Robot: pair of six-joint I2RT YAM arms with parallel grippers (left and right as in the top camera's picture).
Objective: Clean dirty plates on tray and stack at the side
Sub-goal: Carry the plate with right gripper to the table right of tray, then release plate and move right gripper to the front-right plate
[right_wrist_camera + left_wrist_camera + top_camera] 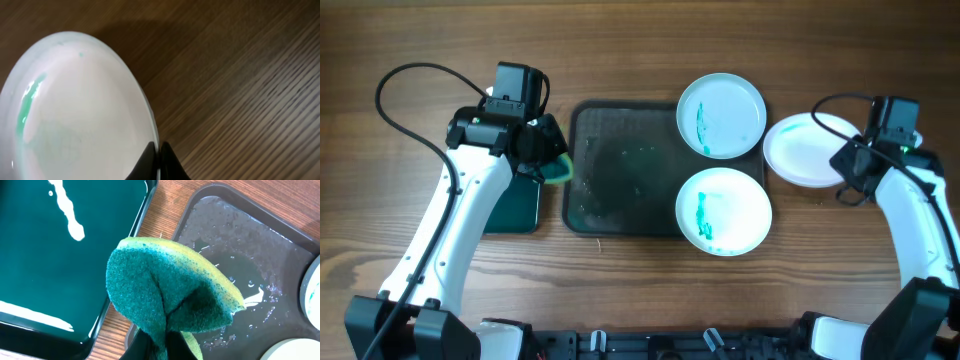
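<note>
Brown wooden table [620, 290] with fine, darker grain running lengthwise. A dark grey tray [620, 170] carries faint teal-green flecks. On it, the far plate [721, 115] and near plate [723, 210] read white to faintly blue, each with one teal-green streak left of centre. A third plate [805, 150] is white; the right wrist view shows a green smear near its rim. The sponge [170, 295] is dark green on one face and yellow-green on the other. A smaller tray [515, 210] has a black rim and a deep green inside crossed by white glare. The left arm [460, 220] and right arm [920, 220] are white with black joints. The left gripper [161, 347] and right gripper [159, 161] are black.
</note>
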